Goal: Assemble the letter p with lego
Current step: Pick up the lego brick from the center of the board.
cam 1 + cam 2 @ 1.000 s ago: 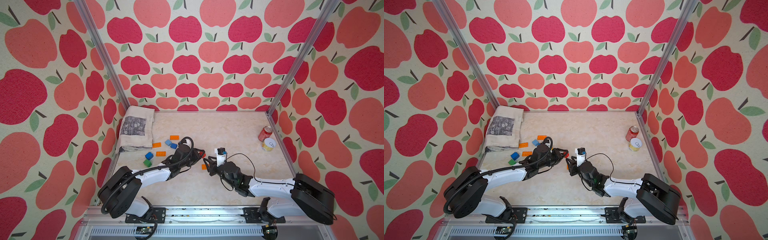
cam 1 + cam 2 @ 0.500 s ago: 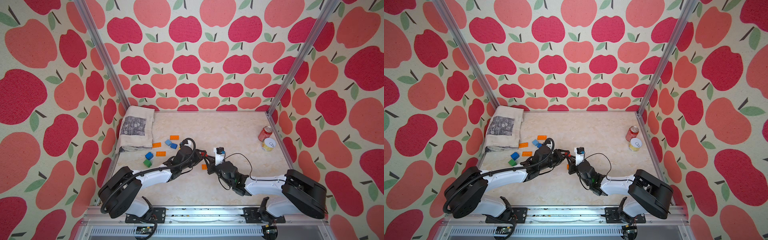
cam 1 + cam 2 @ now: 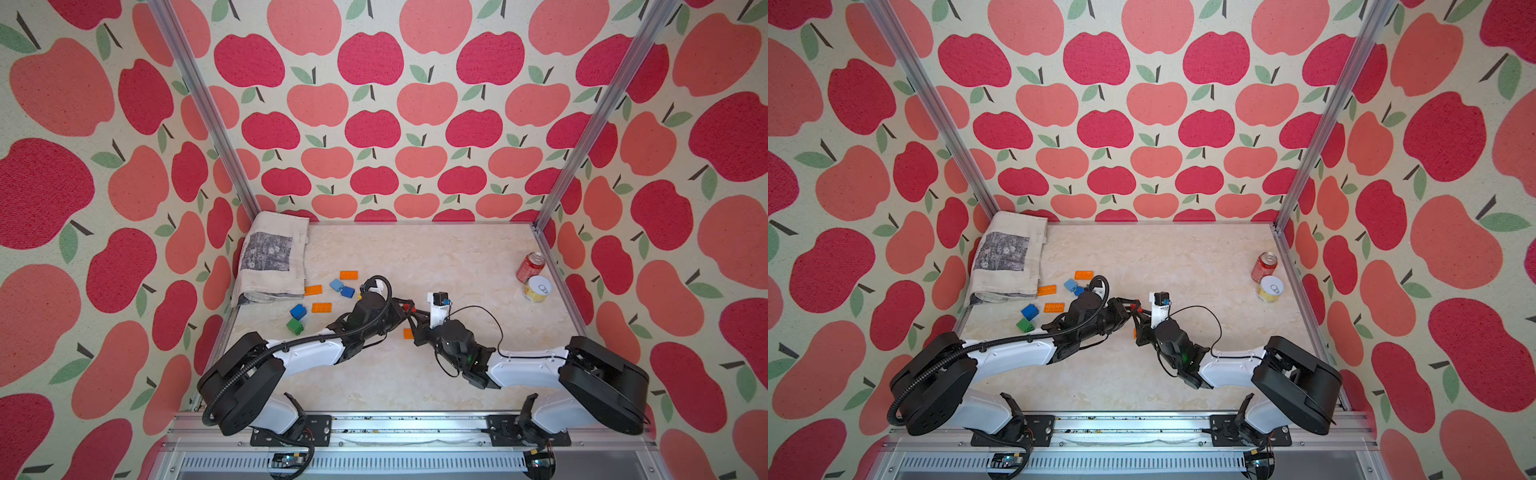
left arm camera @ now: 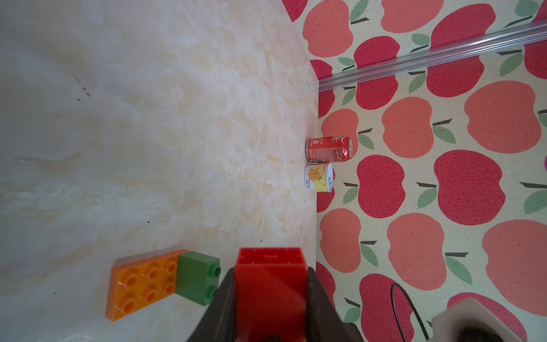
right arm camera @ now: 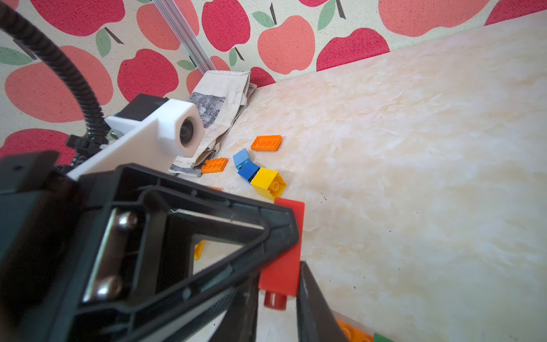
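Observation:
A red brick (image 4: 270,284) is clamped in my left gripper (image 4: 270,275), which is shut on it well above the table. My right gripper (image 5: 278,290) meets it from the other side, and its two fingers press the same red brick (image 5: 282,254) near its studded end. In both top views the two grippers touch at mid-table (image 3: 409,309) (image 3: 1133,309). Beside them an orange plate (image 4: 145,281) lies flat with a green brick (image 4: 196,277) joined at its end. Loose lego lies to the left: orange plates (image 3: 348,274) (image 3: 321,307), a blue brick (image 3: 298,311), a green brick (image 3: 295,326), and a yellow brick (image 5: 268,182).
A folded cloth (image 3: 272,262) lies in the back left corner. A red soda can (image 3: 530,267) and a yellow can (image 3: 537,288) stand by the right wall. Apple-patterned walls enclose the table on three sides.
My right gripper has moved left up to the left gripper and closed its fingers on the red brick. The left arm has barely moved.

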`<state>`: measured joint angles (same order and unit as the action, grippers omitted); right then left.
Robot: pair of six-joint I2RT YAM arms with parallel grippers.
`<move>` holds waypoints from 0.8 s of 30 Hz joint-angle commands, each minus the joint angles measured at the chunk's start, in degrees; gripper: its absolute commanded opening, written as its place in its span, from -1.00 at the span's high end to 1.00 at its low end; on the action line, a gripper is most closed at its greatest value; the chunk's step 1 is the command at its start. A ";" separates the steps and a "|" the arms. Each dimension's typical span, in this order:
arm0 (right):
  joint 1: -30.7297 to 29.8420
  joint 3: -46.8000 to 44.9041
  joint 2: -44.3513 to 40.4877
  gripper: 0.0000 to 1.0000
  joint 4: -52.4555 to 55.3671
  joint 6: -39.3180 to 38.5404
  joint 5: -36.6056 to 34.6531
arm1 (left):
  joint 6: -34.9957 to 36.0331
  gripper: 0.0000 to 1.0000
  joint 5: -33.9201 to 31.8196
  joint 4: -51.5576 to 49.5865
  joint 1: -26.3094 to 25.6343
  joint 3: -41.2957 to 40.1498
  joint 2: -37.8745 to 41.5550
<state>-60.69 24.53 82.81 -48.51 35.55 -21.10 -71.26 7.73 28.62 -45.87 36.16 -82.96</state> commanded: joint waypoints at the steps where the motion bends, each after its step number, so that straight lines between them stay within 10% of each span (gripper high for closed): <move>1: 0.52 1.57 0.69 0.57 -1.74 2.39 2.38 | -0.04 0.68 1.04 2.09 -0.50 -0.13 -0.89; 11: 4.26 4.86 -5.99 1.00 18.72 4.30 6.28 | 5.77 0.30 1.40 -1.86 0.56 0.58 0.00; 16: 6.73 8.69 -12.23 1.00 37.76 1.03 9.56 | 25.40 -0.40 2.66 -18.39 3.75 6.33 4.15; 24: 12.19 15.31 -18.70 1.00 62.07 -7.32 19.27 | 62.05 -0.37 13.18 -14.93 3.74 6.72 2.61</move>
<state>-49.89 36.73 66.46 -0.84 32.95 -6.81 -28.38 14.74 12.91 -40.47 43.07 -78.98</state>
